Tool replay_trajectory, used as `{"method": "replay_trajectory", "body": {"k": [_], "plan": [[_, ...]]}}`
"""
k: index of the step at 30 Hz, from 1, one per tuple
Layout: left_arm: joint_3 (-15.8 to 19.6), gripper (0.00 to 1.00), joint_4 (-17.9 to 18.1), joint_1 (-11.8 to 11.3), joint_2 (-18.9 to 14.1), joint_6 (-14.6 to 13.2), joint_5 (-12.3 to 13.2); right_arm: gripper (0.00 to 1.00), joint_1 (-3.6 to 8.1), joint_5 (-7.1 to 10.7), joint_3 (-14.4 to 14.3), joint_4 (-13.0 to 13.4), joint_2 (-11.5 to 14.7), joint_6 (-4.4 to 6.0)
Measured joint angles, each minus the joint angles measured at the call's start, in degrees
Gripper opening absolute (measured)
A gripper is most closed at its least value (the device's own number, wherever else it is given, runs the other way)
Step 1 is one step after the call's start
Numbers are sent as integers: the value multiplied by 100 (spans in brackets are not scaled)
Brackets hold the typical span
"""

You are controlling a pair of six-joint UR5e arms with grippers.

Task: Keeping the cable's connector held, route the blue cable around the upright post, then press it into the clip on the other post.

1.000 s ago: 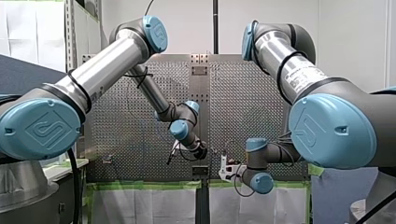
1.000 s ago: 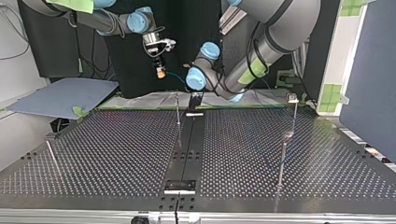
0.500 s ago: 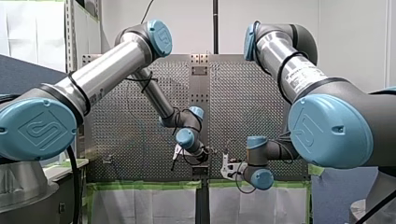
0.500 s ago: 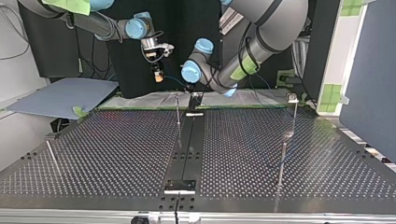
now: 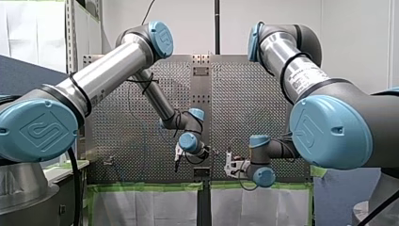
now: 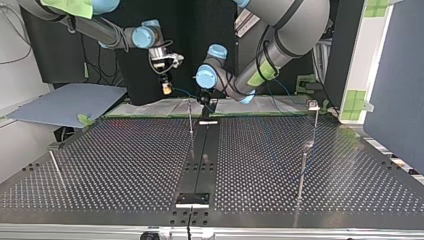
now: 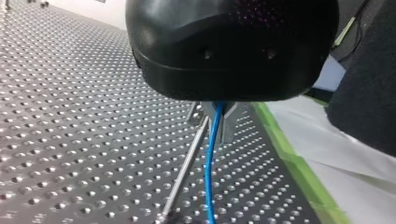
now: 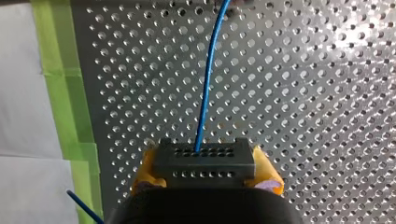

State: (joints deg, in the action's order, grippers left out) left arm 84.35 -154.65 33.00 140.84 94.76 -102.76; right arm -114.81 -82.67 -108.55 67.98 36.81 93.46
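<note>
In the right wrist view, my right gripper (image 8: 205,175) has its yellow pads (image 8: 267,171) shut on the black connector (image 8: 203,161). The blue cable (image 8: 208,70) runs straight ahead from it over the perforated table. In the left wrist view, my left gripper (image 7: 214,119) has its metal fingers shut on the blue cable (image 7: 209,177), which hangs down beside a thin upright post (image 7: 184,170). In the top view, my right gripper (image 6: 166,88) hovers at the back left. My left gripper (image 6: 204,96) sits just right of the upright post (image 6: 190,117). The post with the clip (image 6: 313,106) stands at the right.
Green tape (image 7: 299,172) marks the table's back edge. A slanted rod (image 6: 56,169) stands at the top view's left and another post (image 6: 302,172) at its right. A dark centre strip (image 6: 200,160) runs down the table. A blue-grey board (image 6: 65,105) lies beyond the left edge.
In the top view, my right gripper has drifted left and lower with the connector. My left gripper has come down close beside the post's top.
</note>
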Motion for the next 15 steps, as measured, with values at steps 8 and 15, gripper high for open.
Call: {"method": "replay_trajectory", "body": {"k": [8, 15], "plan": [[-2, 0, 145, -9, 30, 80, 9, 0, 136, 14, 62, -29, -1, -36], [-3, 0, 257, -30, 268, 169, 180, 0, 218, 21, 65, -29, -2, -110]]}}
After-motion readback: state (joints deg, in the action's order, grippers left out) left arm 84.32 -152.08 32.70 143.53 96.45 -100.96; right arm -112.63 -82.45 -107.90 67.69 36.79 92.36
